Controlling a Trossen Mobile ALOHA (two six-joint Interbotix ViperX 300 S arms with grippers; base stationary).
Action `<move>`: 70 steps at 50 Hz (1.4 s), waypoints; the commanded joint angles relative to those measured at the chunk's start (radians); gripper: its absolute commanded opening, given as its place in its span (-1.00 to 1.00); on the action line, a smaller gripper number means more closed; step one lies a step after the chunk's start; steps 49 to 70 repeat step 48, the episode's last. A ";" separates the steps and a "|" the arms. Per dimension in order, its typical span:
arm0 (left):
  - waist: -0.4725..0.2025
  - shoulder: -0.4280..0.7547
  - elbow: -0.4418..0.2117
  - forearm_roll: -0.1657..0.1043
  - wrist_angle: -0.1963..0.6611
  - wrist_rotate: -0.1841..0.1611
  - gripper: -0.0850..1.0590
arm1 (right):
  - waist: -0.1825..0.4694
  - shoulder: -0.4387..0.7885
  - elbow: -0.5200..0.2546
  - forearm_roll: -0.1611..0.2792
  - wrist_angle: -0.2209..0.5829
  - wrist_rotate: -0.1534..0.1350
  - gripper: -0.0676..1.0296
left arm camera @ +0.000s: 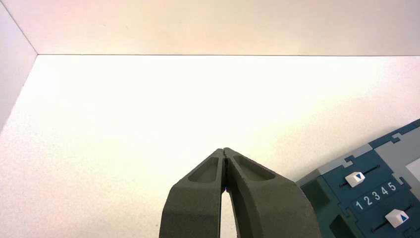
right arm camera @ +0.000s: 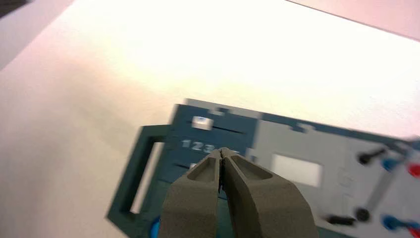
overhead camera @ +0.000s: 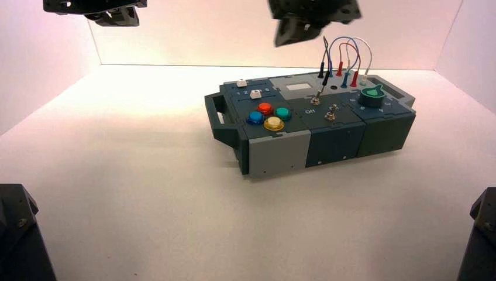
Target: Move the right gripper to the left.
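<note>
My right gripper [overhead camera: 288, 36] hangs high at the top of the high view, above the back of the box [overhead camera: 275, 153], near the coloured wires [overhead camera: 345, 55]. In the right wrist view its fingers [right arm camera: 221, 154] are shut and empty, over the box's slider panel [right arm camera: 208, 144] beside the handle [right arm camera: 133, 173]. My left gripper [overhead camera: 114, 17] is parked high at the top left, away from the box; the left wrist view shows it shut [left arm camera: 224, 151] and empty above the bare table.
The box bears four round buttons [overhead camera: 269, 116], two white sliders [overhead camera: 248, 89], toggle switches [overhead camera: 330, 112], a green knob [overhead camera: 372, 95] and a white label [overhead camera: 298, 88]. White walls enclose the table. Black blocks stand at the near corners [overhead camera: 20, 234] [overhead camera: 482, 234].
</note>
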 commanded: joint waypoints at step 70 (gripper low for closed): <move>-0.005 -0.015 -0.020 0.000 -0.008 -0.002 -0.91 | 0.063 0.005 -0.043 -0.044 -0.011 -0.003 -0.92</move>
